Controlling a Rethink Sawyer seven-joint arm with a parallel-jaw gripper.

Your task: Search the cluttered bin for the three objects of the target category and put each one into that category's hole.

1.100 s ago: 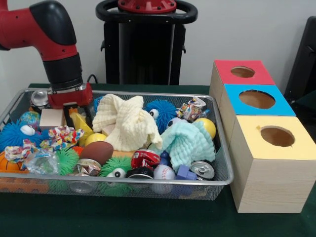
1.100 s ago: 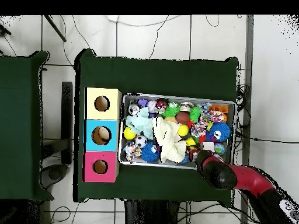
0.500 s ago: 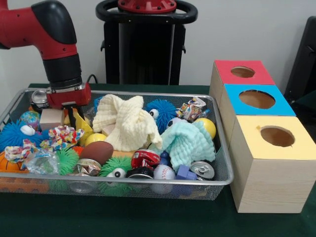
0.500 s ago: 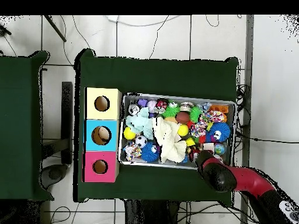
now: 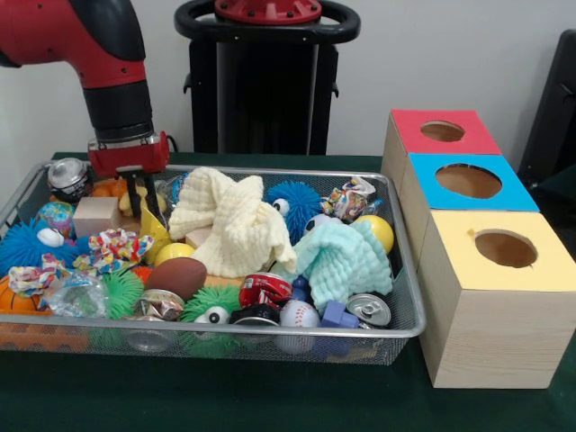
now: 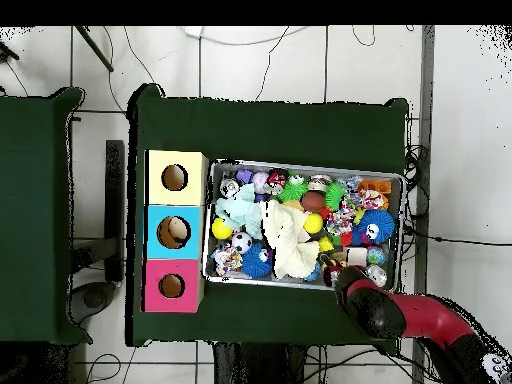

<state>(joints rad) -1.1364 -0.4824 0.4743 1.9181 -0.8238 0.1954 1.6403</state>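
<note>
Clutter fills the wire bin (image 5: pixel 403 317). Empty gripper (image 5: pixel 142 201), fingers parted, hangs at the bin's ten o'clock just beside a wooden block (image 5: pixel 94 216). Judged light, rigid and flat-sided, the block should suit a pinch across opposite faces.

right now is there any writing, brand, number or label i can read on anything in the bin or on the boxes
No text can be read in either view.
Red crushed can: pale markings on its side, too blurred to read.
Crumpled wrapper: printed colours, no legible words.
Red box, blue box, yellow box: plain tops, each with a round hole, no labels.
Gripper: no marking legible.
</note>
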